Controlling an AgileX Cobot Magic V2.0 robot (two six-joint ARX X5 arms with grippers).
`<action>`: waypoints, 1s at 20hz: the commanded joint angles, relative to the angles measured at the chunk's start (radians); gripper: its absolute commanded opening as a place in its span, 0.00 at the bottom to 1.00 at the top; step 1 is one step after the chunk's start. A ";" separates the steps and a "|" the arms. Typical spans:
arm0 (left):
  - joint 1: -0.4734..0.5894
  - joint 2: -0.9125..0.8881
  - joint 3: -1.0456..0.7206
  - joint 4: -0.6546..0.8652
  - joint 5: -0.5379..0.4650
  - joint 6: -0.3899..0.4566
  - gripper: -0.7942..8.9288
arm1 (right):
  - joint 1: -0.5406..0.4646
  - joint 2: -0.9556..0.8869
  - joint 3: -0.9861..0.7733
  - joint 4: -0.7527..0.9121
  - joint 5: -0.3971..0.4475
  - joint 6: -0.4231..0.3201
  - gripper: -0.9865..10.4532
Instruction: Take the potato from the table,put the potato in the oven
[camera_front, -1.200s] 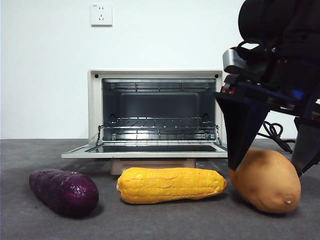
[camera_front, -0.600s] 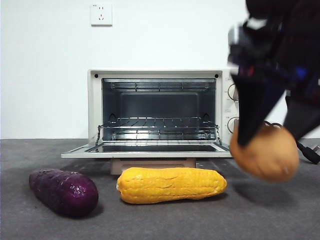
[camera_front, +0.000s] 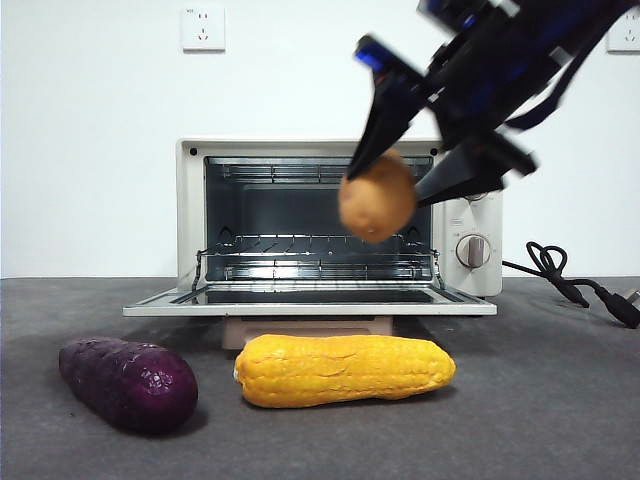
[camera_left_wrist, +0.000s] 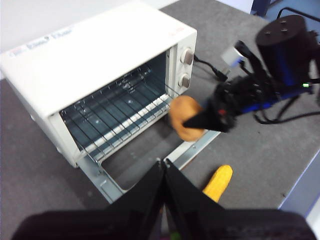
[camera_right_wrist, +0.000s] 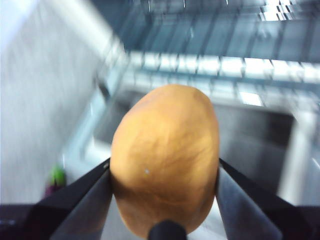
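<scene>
Right gripper (camera_front: 395, 180) clamped on the potato (camera_front: 377, 203), held in the air before the open oven (camera_front: 200, 215), left gripper (camera_left_wrist: 164, 165) closed, high above the table (camera_front: 560, 400)

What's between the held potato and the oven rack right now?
Nothing: the potato, gripped by the right gripper, hangs before the open oven; the front view shows only air before the rack.

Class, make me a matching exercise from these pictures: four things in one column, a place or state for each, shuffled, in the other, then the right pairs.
Things:
1. potato
2. corn cob
3. oven
4. left end effector

Places or states:
A. door folded down
B. shut, holding nothing
C. lying on the table
D. held in the air by the right end effector

Pairs: 1-D, 2-C, 3-A, 4-B
</scene>
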 joint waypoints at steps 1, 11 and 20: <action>0.001 -0.002 -0.005 -0.018 -0.003 0.013 0.07 | 0.001 0.079 -0.008 0.166 0.007 0.107 0.07; 0.001 -0.002 -0.006 -0.080 -0.002 0.013 0.07 | -0.031 0.290 0.008 0.546 0.241 0.247 0.07; 0.001 -0.002 -0.006 -0.096 -0.003 0.016 0.07 | -0.065 0.382 0.033 0.607 0.235 0.293 0.42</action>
